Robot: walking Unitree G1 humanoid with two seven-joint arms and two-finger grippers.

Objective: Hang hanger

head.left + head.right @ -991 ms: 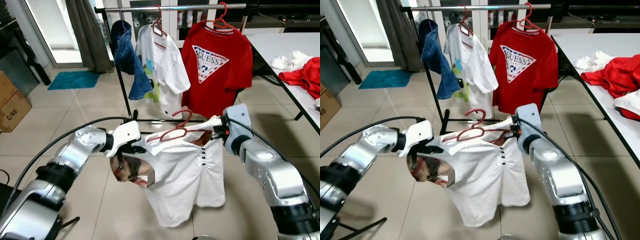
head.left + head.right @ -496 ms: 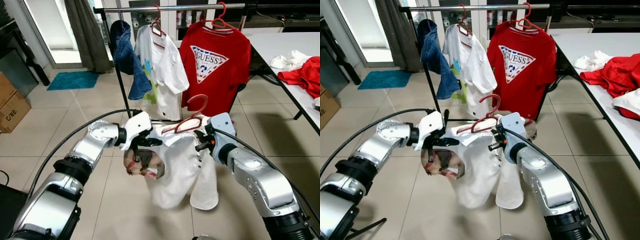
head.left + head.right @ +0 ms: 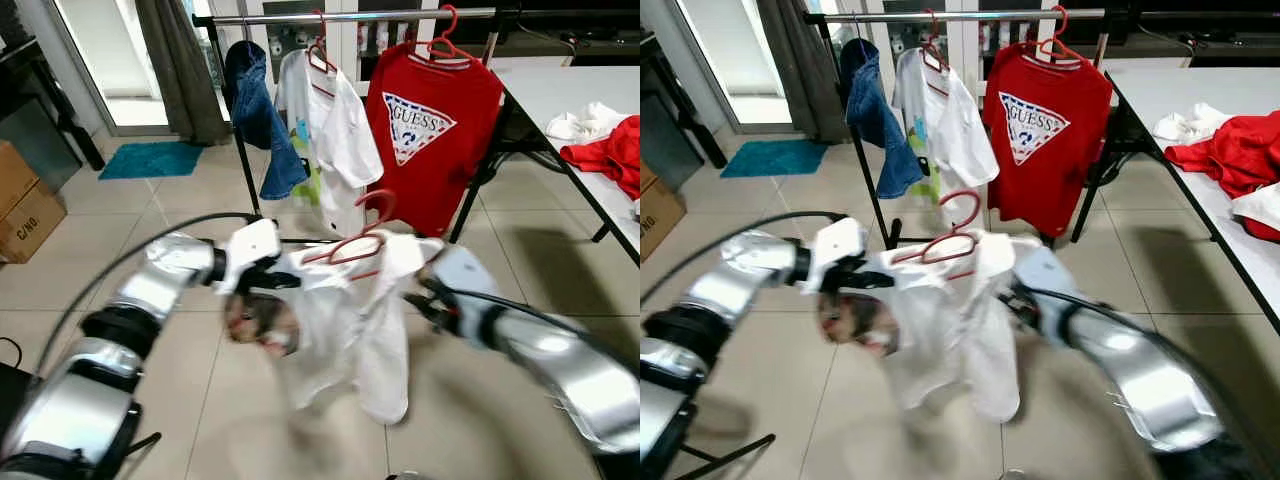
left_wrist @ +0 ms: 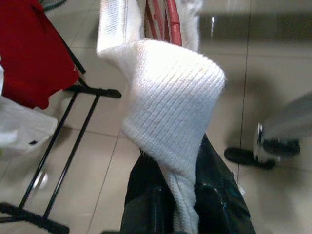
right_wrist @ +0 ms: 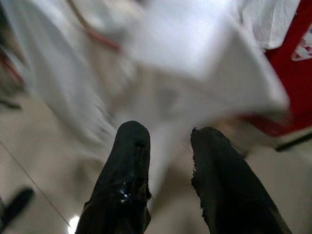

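Left eye view: a clothes rail [image 3: 340, 17] stands ahead on a tiled floor [image 3: 180, 210]; everything below is placed from that rail.
Red hanger [image 3: 350, 245]: in front of the rail and lower than its bar, not on it, carrying a white shirt [image 3: 350, 320] that droops toward the floor.
Left hand [image 3: 262, 283]: in front of the rail, at the shirt's left shoulder; in the left wrist view its black fingers [image 4: 146, 190] are pressed together, pinching a fold of the white ribbed cloth.
Right hand [image 5: 168, 151]: in front of the rail, just beside the shirt's right edge, blurred; in the right wrist view its fingers stand spread, with nothing between them.
On the rail: a denim garment [image 3: 255, 110], a white printed tee [image 3: 330, 130] and a red tee [image 3: 432, 130], each hanging from the bar.
Worktop [image 3: 560, 90]: to the right of the rail, with red and white clothes [image 3: 605, 135] heaped on it.
Blue mat [image 3: 150, 158]: on the floor to the left of the rail.
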